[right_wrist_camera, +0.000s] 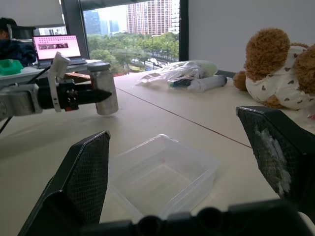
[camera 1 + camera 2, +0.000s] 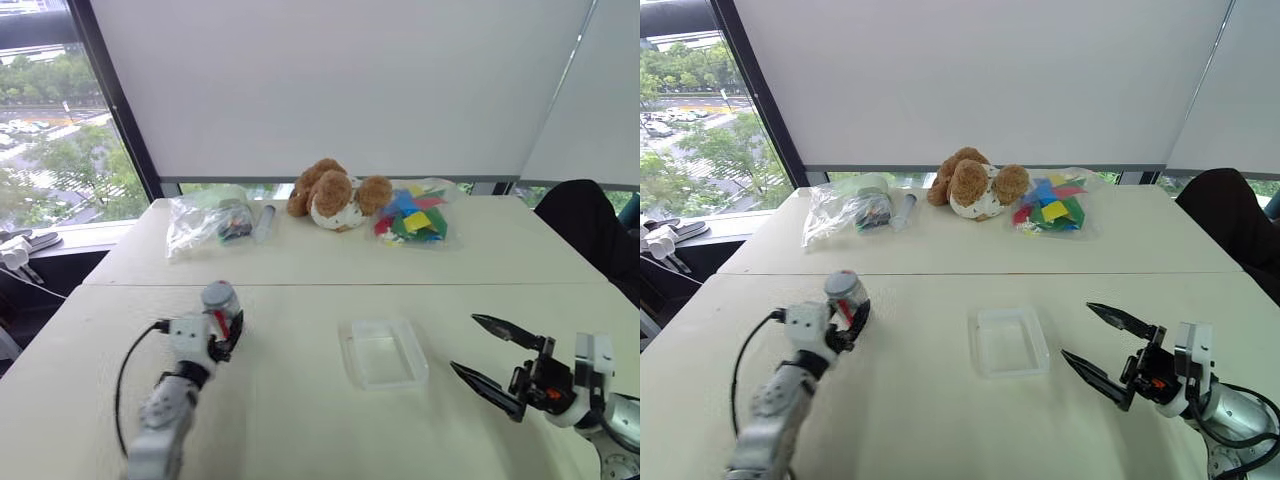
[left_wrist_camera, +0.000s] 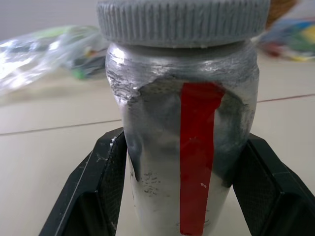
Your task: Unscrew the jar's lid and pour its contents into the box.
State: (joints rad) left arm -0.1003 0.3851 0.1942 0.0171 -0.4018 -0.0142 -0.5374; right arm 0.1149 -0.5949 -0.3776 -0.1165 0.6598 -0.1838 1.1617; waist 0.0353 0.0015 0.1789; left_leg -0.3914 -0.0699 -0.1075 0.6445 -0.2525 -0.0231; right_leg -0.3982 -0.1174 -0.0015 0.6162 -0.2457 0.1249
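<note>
While clamped on jar by left tool, lid on, upright, lifted slightly off table at left. Red stripe facing wrist camera. Right tool spread wide, grasping nothing, hovering right of box. Box mid-table, between tools. Bear and bags at far edge.

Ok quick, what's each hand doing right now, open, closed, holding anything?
Left hand: closed on the jar, lid on.
Right hand: open, holding nothing.
</note>
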